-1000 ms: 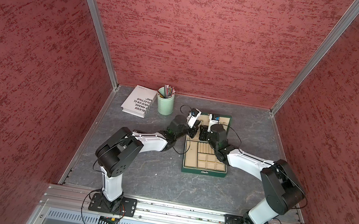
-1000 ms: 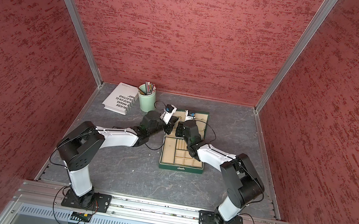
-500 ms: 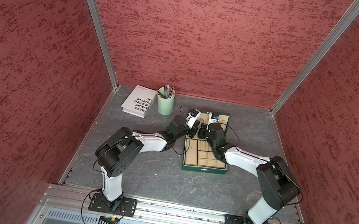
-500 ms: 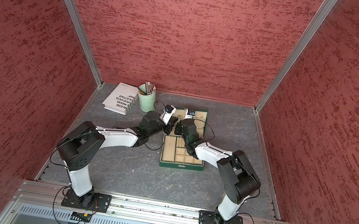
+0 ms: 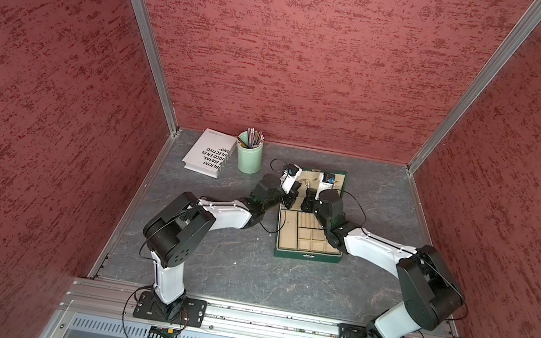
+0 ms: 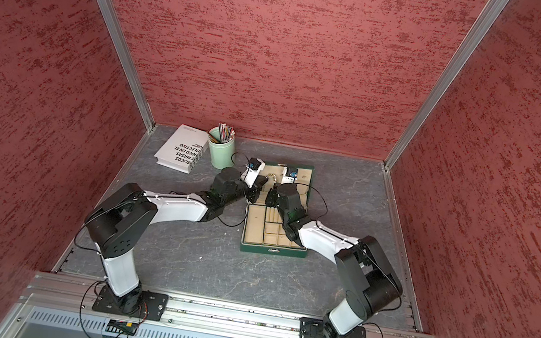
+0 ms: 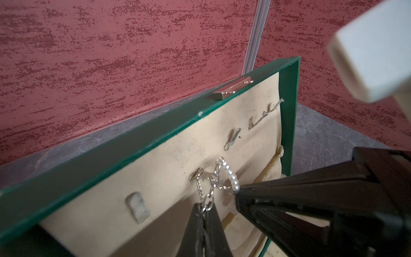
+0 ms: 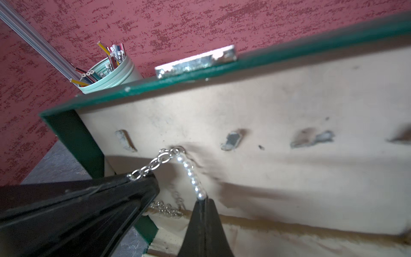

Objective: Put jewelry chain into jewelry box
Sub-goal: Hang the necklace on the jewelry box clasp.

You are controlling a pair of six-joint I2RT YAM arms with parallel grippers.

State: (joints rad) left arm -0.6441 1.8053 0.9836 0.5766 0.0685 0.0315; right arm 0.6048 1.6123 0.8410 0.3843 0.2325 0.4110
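Holding the chain [image 7: 214, 178] against a hook [image 7: 195, 174] inside the raised lid [image 7: 169, 160] of the open green box [image 5: 306, 255]: left gripper [image 7: 205, 208] pinched tight on links, right gripper [image 8: 202, 201] on the pearl end. Near the box, a cup [image 5: 248, 159] full of pencils [image 5: 253, 136].

The chain [image 7: 214, 179] — bright polished metal links, plus glossy pearly beads [image 7: 231, 175]. The box [image 7: 133, 142]: matt green shell, beige cloth-like lining [image 7: 173, 160], smudged; shiny metal clasp [image 7: 232, 89]. Rough, matt red walls [image 5: 298, 53] — smooth grey, stone-veined floor [image 5: 246, 265].
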